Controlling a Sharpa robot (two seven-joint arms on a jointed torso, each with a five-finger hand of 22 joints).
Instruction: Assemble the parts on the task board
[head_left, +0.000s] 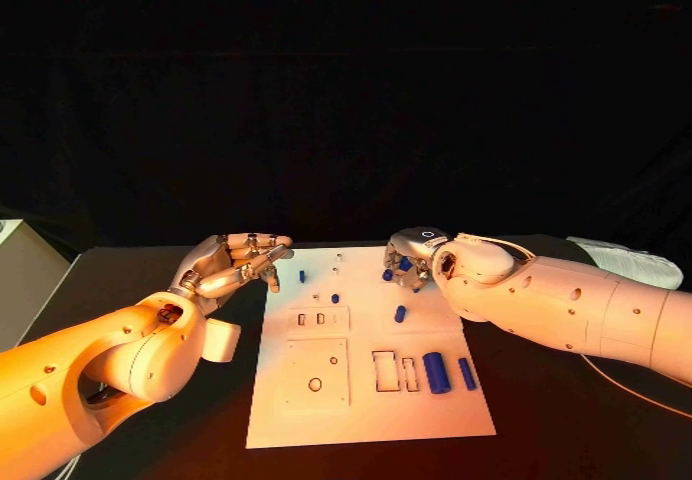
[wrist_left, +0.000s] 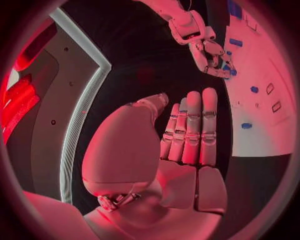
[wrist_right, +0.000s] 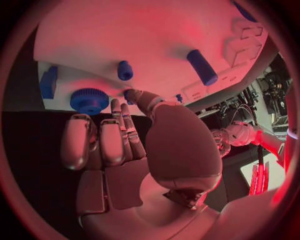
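- Black table (head_left: 173, 290) carried the white board (head_left: 368, 400) mid-surface.
- Left hand (head_left: 231, 262) hovered beside the board's far left edge, fingers straight and together, holding nothing.
- Right hand (head_left: 411, 258) was over the far edge; fingertips (wrist_right: 131, 95) touched a small blue peg (grip unclear).
- Parts (head_left: 436, 372) looked light, rigid and smooth; best pinched across their sides.

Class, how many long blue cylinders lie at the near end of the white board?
2: the thicker cylinder beside the rectangular slots, the thinner cylinder right beside it. Nothing hides that end.
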